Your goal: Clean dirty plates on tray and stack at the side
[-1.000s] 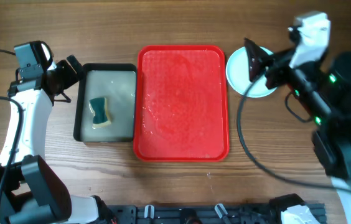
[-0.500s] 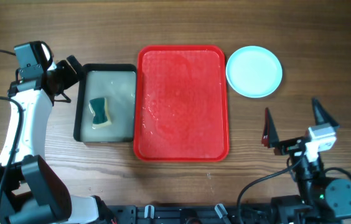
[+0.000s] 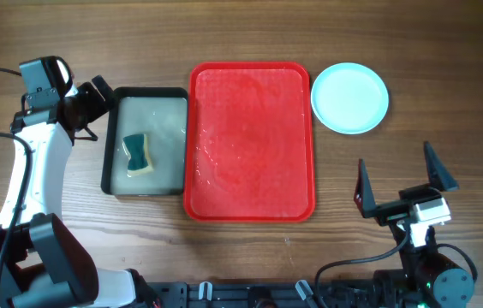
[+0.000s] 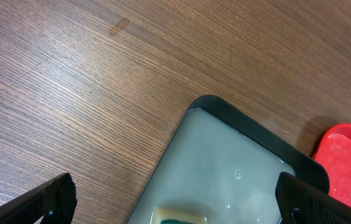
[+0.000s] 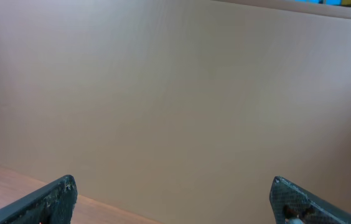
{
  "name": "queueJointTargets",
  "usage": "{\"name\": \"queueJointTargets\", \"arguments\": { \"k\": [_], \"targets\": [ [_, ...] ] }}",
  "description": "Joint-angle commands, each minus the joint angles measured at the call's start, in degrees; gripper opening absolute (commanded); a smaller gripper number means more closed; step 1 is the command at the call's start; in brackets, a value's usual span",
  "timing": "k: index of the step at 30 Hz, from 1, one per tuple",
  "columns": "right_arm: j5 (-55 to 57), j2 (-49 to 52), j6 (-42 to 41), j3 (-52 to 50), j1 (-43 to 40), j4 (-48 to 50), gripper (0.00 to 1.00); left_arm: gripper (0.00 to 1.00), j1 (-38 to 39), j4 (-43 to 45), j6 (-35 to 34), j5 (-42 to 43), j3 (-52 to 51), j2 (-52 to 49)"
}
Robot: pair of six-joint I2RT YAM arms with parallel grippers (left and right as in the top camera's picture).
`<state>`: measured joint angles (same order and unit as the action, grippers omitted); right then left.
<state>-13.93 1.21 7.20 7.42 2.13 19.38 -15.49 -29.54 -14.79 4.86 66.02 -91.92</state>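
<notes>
The red tray (image 3: 250, 141) lies mid-table with a wet sheen and nothing on it; its corner shows in the left wrist view (image 4: 350, 163). A pale mint plate (image 3: 349, 97) rests on the wood just right of the tray's far corner. My left gripper (image 3: 96, 108) hangs open at the far left end of the black basin, and its wrist view has it (image 4: 178, 202) over the grey water. My right gripper (image 3: 400, 181) stands open near the table's front right, well short of the plate. In its own view it (image 5: 175, 199) faces a bare beige wall.
A black-rimmed basin (image 3: 109, 141) of cloudy water lies left of the tray, with a yellow and green sponge (image 3: 138, 154) in it; the sponge's top edge shows in the left wrist view (image 4: 178, 216). Cables trail along the left edge.
My right arm has drawn back from over the plate to the front right of the table, leaving the plate where it lay. The left arm has not moved.
</notes>
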Motion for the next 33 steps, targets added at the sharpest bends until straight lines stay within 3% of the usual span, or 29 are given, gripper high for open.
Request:
{"name": "queueJointTargets", "arguments": {
  "k": [1,8,14,17,20,24,33],
  "targets": [
    [-1.20,-1.01,0.11,-0.42,-0.35,-1.29,1.00,1.00,-0.13,0.11,-0.70,0.66,0.96,0.63],
    [-1.90,-1.03,-1.84,-2.21,-1.53,-4.39,1.00,1.00,-0.13,0.11,-0.70,0.66,0.96,0.63],
    [-2.67,-1.03,-4.44,-7.17,-2.80,-0.50,1.00,1.00,-0.13,0.11,-0.70,0.66,0.96,0.63],
    [-2.14,-1.03,-4.35,-7.17,-2.80,-5.92,1.00,1.00,-0.13,0.11,-0.70,0.66,0.96,0.63],
    [1.14,-1.03,-4.87,-7.17,-2.80,-18.27,1.00,1.00,-0.13,0.11,-0.70,0.63,0.96,0.63],
    [7.19,-1.05,-8.48,-7.17,-2.69,-18.84,1.00,1.00,-0.13,0.11,-0.70,0.66,0.96,0.63],
    [7.54,-1.01,-9.09,-7.15,-2.71,-18.93,1.00,1.00,-0.13,0.11,-0.70,0.66,0.96,0.63]
  ]
}}
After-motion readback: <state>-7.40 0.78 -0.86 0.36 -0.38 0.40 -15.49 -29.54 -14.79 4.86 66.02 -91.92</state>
